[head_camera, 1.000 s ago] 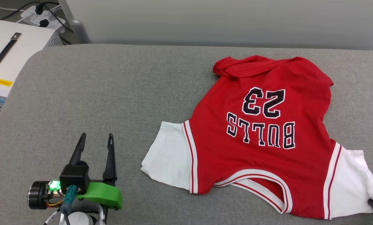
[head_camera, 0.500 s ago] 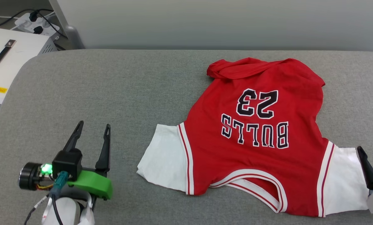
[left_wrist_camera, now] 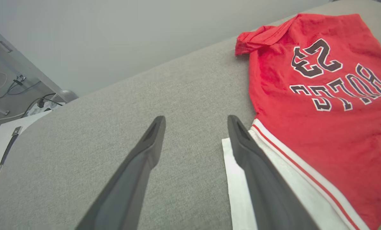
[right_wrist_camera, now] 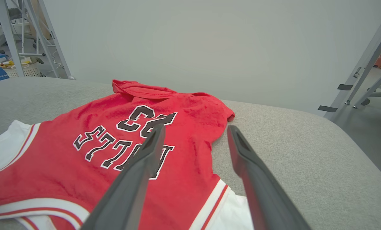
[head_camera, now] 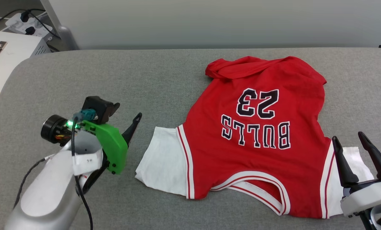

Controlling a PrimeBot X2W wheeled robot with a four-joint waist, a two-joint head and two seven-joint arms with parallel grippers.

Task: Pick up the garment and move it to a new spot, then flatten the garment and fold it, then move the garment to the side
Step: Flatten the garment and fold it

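Observation:
The garment [head_camera: 257, 134], a red T-shirt with white sleeves and "BULLS 23" print, lies spread on the grey padded table [head_camera: 114, 80]. Its collar is toward me and its far left hem corner is folded over. My left gripper [left_wrist_camera: 197, 118] is open and empty, tilted toward the left white sleeve [head_camera: 161, 159], with one finger [head_camera: 133, 123] just short of the sleeve's edge. My right gripper [head_camera: 347, 136] stands open at the right white sleeve [head_camera: 356, 159], holding nothing. In the right wrist view its fingers [right_wrist_camera: 145, 153] point across the shirt's red body [right_wrist_camera: 66, 159].
A white box with a strap handle [head_camera: 5, 54], a power strip [head_camera: 18, 22] and a metal post [head_camera: 58, 30] stand off the table's far left corner. Metal frame legs [right_wrist_camera: 362, 64] rise beyond the table's right end. Bare grey padding [head_camera: 82, 80] stretches left of the shirt.
My right gripper opened, let go of the right sleeve's corner and came forward beside that sleeve. My left arm advanced and turned toward the left sleeve. The camera shifted slightly.

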